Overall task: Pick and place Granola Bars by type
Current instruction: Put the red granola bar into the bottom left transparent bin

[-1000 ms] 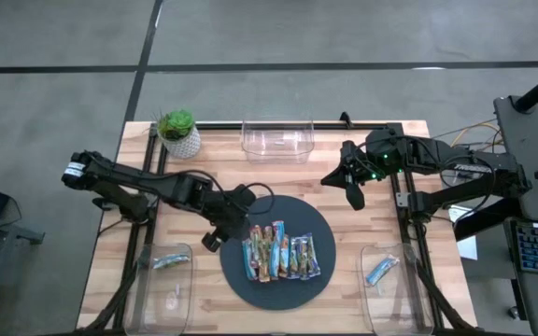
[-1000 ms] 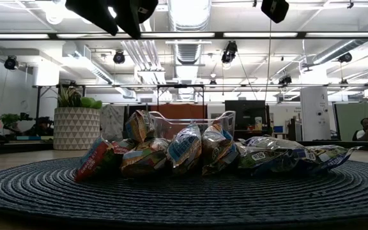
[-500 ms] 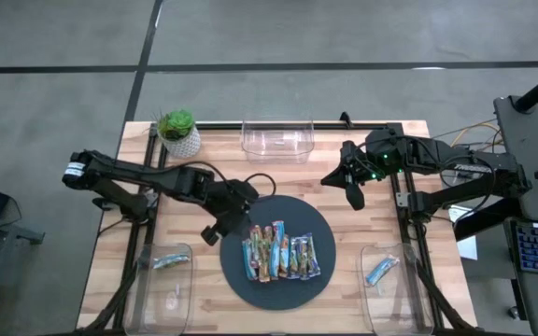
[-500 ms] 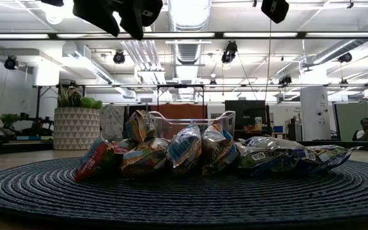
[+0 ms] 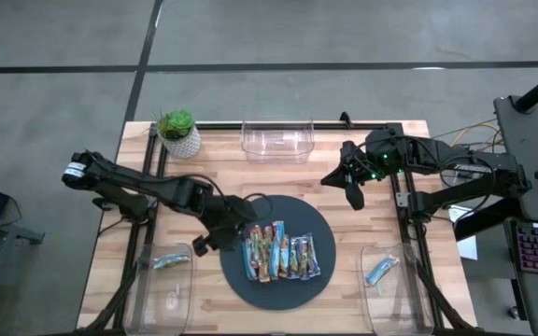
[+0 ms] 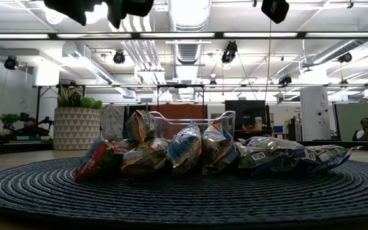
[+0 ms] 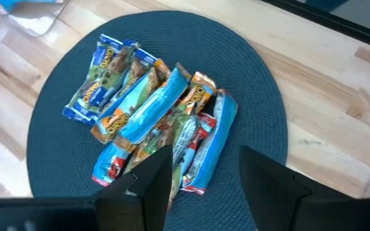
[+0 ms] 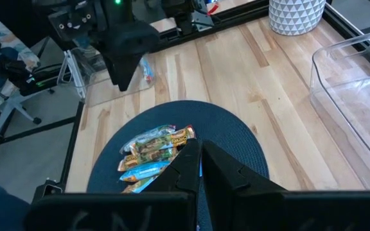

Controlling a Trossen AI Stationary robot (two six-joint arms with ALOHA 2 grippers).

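Sorting had barely started. One blue bar sat in the left bin (image 5: 162, 266) and another in the right bin (image 5: 386, 271), while the back bin (image 5: 277, 140) looked empty. The other granola bars (image 5: 278, 252) lay piled on the round mat (image 5: 320, 219) mid-desk. The left hand (image 5: 202, 245) hung over the mat's left edge, fingers apart and holding nothing. The right hand (image 5: 353, 196) was parked off the mat's right side, fingers together.

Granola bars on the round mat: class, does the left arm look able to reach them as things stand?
Probably yes. The left tool hangs open above the mat's left edge, beside the granola bars, with nothing between them. The right tool waits shut, off to the side.
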